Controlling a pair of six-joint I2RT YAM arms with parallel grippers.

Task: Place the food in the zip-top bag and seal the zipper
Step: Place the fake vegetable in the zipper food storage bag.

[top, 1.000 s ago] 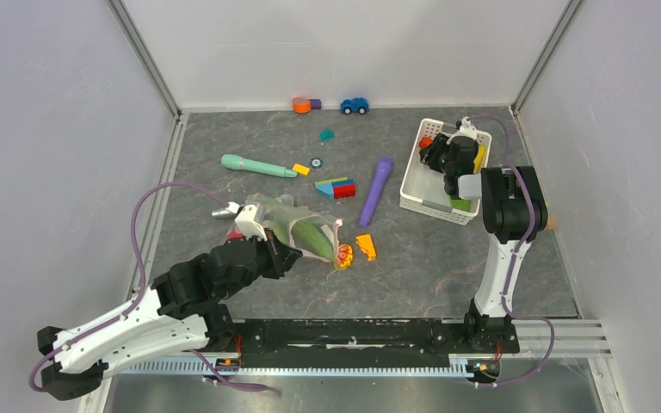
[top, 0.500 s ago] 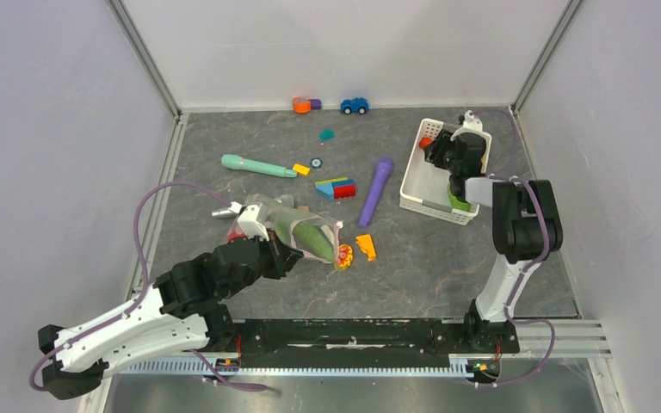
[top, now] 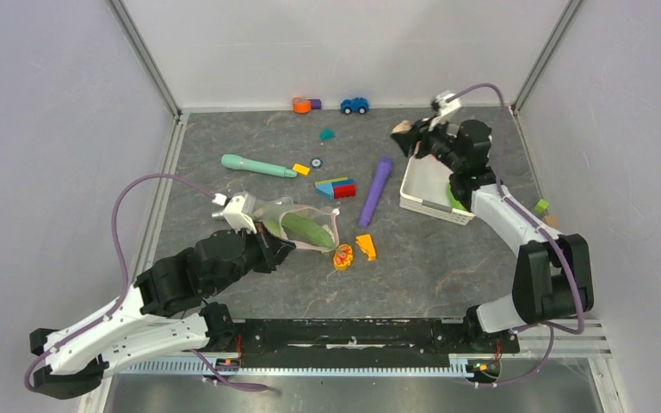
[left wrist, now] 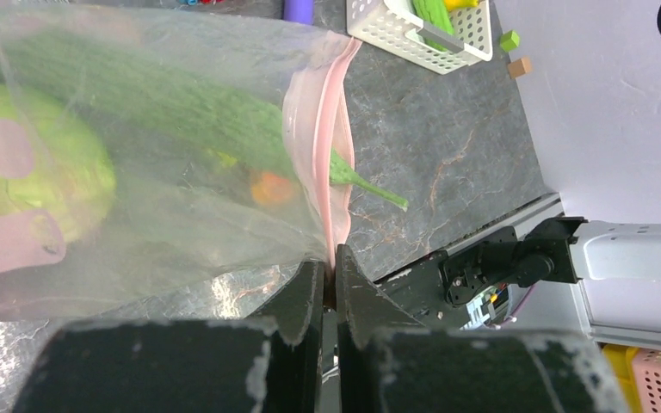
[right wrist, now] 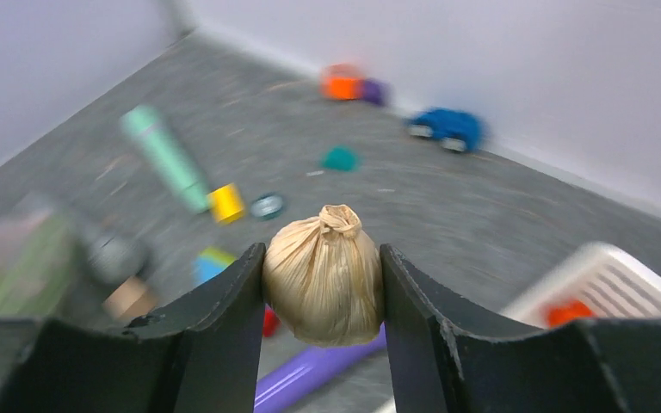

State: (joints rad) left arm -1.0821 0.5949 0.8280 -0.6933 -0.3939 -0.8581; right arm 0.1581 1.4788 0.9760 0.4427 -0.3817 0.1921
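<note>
The zip-top bag [top: 297, 225] lies left of centre with a long green cucumber [top: 307, 230] inside it. My left gripper [top: 268, 243] is shut on the bag's near corner at the pink zipper [left wrist: 314, 129]. The left wrist view shows its jaws [left wrist: 334, 271] pinching that strip, with the cucumber [left wrist: 163, 95] and a round green cabbage [left wrist: 34, 172] behind the plastic. My right gripper [top: 409, 138] hangs over the white basket's far-left corner. It is shut on a small beige piece [right wrist: 323, 280] of food, knotted at the top. A red-yellow round piece [top: 342, 257] lies at the bag's mouth.
The white slotted basket [top: 423, 182] stands at the right with green and orange pieces in it. A purple stick [top: 375, 191], stacked blocks [top: 336, 187], a teal stick [top: 258, 165] and an orange-yellow piece [top: 366, 248] lie mid-table. A blue toy car [top: 355, 105] sits by the back wall.
My right gripper has risen out of the basket with the beige piece and swung left, towards the back. My left gripper has shifted slightly, still holding the bag.
</note>
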